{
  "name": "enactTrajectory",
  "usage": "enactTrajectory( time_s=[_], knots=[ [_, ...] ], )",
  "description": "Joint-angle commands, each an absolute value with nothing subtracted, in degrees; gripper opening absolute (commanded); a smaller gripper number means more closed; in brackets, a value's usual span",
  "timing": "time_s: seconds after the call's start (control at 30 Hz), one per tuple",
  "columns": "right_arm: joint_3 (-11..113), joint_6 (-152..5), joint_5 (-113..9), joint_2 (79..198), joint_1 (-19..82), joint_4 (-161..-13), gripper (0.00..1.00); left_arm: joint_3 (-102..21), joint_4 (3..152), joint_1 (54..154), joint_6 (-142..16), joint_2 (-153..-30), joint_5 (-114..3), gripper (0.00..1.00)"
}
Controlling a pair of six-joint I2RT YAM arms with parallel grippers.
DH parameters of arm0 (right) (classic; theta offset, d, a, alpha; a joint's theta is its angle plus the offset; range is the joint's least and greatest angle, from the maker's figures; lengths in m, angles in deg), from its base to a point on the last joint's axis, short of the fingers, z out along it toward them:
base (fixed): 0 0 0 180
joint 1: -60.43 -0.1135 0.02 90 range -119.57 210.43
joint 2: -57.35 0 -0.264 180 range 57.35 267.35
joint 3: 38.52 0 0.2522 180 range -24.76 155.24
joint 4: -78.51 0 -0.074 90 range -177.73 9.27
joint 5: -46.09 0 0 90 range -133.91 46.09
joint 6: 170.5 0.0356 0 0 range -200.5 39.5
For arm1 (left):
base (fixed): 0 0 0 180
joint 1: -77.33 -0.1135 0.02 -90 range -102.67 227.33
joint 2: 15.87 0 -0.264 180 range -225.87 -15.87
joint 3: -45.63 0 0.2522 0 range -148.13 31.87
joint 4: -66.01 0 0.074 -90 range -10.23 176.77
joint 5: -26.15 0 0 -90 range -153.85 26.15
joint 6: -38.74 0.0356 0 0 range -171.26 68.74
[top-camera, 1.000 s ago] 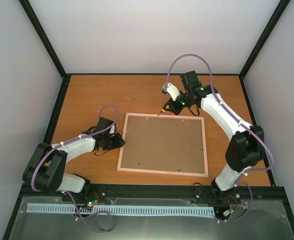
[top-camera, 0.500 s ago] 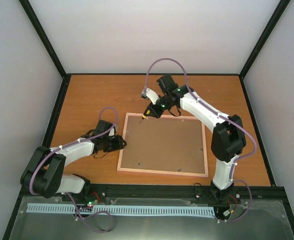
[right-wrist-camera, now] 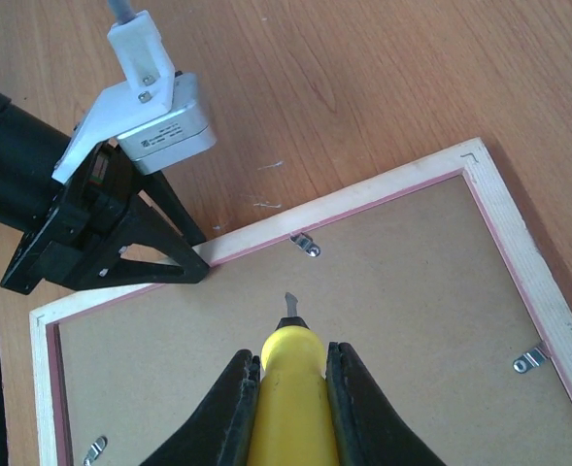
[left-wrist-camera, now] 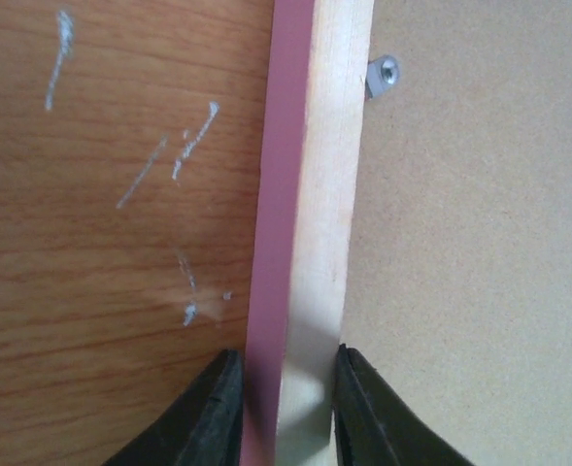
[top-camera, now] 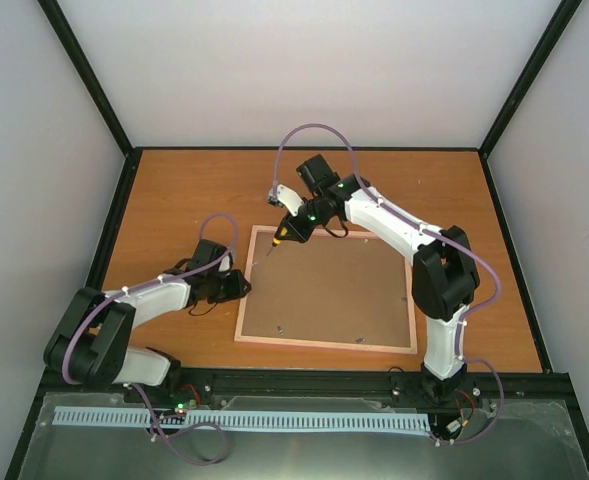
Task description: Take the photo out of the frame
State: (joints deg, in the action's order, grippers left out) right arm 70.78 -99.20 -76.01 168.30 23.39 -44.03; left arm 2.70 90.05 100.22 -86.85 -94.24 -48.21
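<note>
The pink frame point(top-camera: 326, 345) lies face down on the table, and its brown backing board point(top-camera: 334, 285) faces up. The photo is hidden under the board. My left gripper point(top-camera: 242, 285) is shut on the frame's left rail point(left-wrist-camera: 310, 194), with one finger on each side of it point(left-wrist-camera: 286, 388). My right gripper point(top-camera: 286, 232) is shut on a yellow-handled tool point(right-wrist-camera: 287, 427). The tool's small metal tip point(right-wrist-camera: 289, 304) hovers over the board, just short of a metal clip point(right-wrist-camera: 306, 245) on the left rail. The left gripper also shows in the right wrist view point(right-wrist-camera: 184, 267).
More metal clips hold the board: one on the far rail point(right-wrist-camera: 530, 359) and one on the near rail point(right-wrist-camera: 95, 447). Bare wooden table point(top-camera: 174, 200) surrounds the frame. Black posts and white walls enclose the table.
My right arm has carried the yellow tool leftward along the frame's far edge, from its middle to near the far-left corner. The left arm and the frame have not moved.
</note>
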Motion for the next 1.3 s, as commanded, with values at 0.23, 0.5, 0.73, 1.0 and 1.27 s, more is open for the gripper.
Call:
enactTrajectory(
  time_s=[0.23,0.5,0.73,1.0,1.27],
  knots=[
    [73.37,-98.53,-76.58,171.38,20.35,-45.19,0.03,8.19,90.86,100.86,-89.8,-89.42,-46.76,0.14],
    [74.55,-99.22,-76.34,174.1,18.62,-45.59,0.03,8.69,90.61,100.87,-90.04,-88.16,-46.12,0.11],
    [77.56,-98.63,-77.73,177.82,18.37,-44.58,0.03,8.72,90.62,100.88,-90.08,-87.65,-46.75,0.05],
    [79.51,-97.72,-78.23,180.56,18.23,-44.17,0.03,9.27,90.49,100.88,-90.37,-87.14,-47.03,0.01],
    [80.93,-97.18,-80.0,182.09,18.11,-43.24,0.03,9.45,90.23,100.88,-90.35,-87.26,-47.04,0.01]
  ],
)
